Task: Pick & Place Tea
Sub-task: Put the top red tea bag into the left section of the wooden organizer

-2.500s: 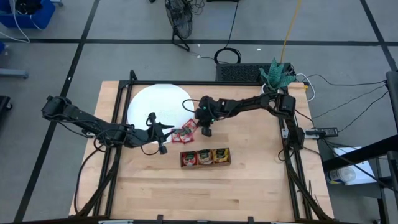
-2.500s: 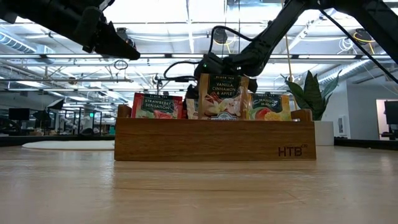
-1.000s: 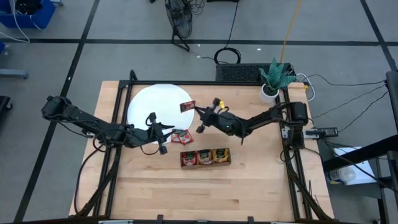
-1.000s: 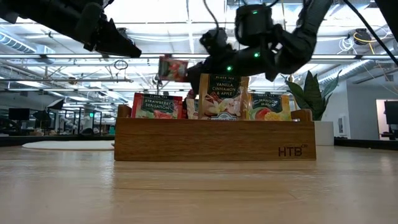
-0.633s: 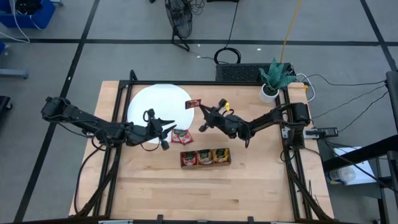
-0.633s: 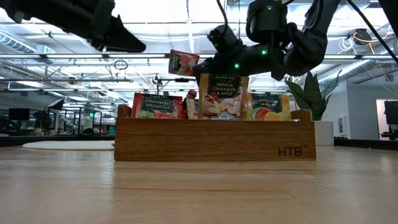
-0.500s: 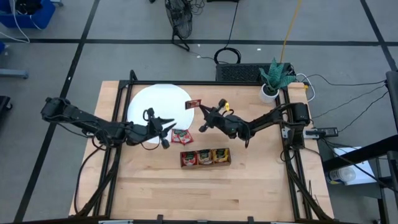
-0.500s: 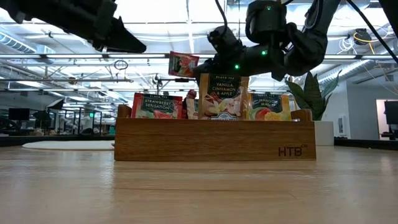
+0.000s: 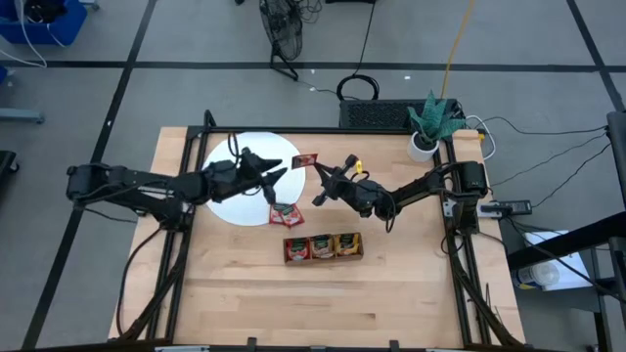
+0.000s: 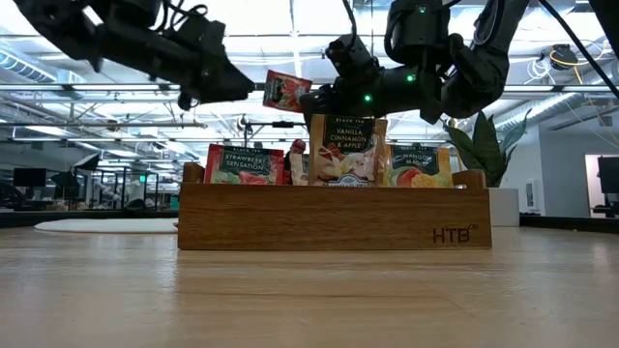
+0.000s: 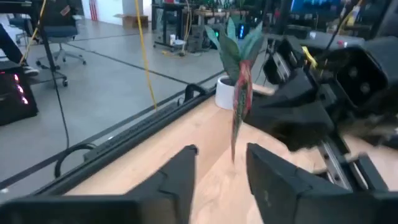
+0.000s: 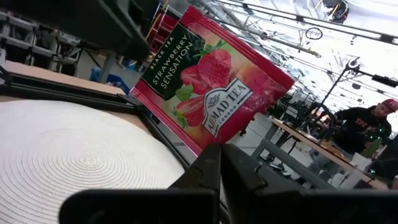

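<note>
The tea is what you're watching: a red strawberry sachet (image 9: 305,161) is up in the air over the edge of the white disc (image 9: 227,168), pinched at one corner by your right gripper (image 9: 320,168). In the right wrist view you can read the sachet (image 12: 214,85) plainly, strawberries on the face, with the two dark fingers (image 12: 208,171) pressed tight together on its lower edge. So that's a firm, closed pinch on the sachet.

Your left gripper (image 9: 282,170) sits over the disc, its tips pointing at the raised sachet from the other side. The left wrist view shows the sachet (image 11: 239,99) edge-on, standing ahead of the gap between the left fingers (image 11: 180,169), and those fingers stand parted, nothing clamped between them. Whether the tips touch the sachet, you can't tell from these angles. From the low view the sachet (image 10: 285,91) hangs tilted between the two arms, above the wooden tray (image 10: 334,218).

Two more red sachets lie overlapping on the table at the disc's rim, near the tray (image 9: 324,257). The tray holds more tea upright in its three compartments: red (image 9: 296,248) on one end, pale vanilla-and-apple (image 9: 321,245) in the middle, orange-yellow (image 9: 346,243) on the other end.

A potted plant (image 9: 430,122) stands at the table's far right corner.
</note>
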Available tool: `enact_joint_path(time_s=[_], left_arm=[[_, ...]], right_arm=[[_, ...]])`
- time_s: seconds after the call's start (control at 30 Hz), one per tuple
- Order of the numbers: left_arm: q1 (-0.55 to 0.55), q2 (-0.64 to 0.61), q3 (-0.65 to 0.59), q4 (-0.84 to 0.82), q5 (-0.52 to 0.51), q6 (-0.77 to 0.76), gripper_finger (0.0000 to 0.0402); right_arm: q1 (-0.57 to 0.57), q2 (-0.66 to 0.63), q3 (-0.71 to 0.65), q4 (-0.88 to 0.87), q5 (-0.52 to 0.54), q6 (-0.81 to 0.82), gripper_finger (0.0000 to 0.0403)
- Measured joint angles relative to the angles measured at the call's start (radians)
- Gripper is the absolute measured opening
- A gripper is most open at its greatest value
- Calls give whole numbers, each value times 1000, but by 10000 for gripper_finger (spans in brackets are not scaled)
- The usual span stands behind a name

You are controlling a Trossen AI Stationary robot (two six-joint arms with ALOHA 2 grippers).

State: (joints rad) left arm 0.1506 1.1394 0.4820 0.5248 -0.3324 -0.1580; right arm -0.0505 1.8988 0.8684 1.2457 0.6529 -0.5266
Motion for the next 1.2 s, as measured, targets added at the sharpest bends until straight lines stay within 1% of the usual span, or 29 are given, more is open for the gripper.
enact_joint_path(time_s=[0.17,0.23,0.3,0.4,0.83,0.9,0.97,1.03,1.13,1.17,1.2], left_arm=[[16,125,0,167,30,-2,197],[16,169,1,265,32,11,212],[16,198,1,313,32,38,221],[16,221,1,356,32,75,227],[16,218,1,360,32,96,224],[16,218,1,360,32,97,208],[16,218,1,359,32,97,177],[16,218,1,358,35,107,132],[16,218,1,355,44,133,46],[16,218,1,355,44,146,23],[16,218,1,355,44,151,14]], right_arm=[[0,0,0,-5,-27,17,0],[0,0,0,-10,-27,17,0],[0,0,0,-13,-27,17,0],[0,0,0,-22,-27,17,0],[0,0,0,-23,-27,17,0],[0,1,0,-24,-27,17,0],[0,1,0,-24,-27,17,0],[0,1,0,-24,-26,17,0],[0,1,0,-24,-27,17,0],[0,1,0,-24,-27,17,0],[0,1,0,-24,-27,17,0]])
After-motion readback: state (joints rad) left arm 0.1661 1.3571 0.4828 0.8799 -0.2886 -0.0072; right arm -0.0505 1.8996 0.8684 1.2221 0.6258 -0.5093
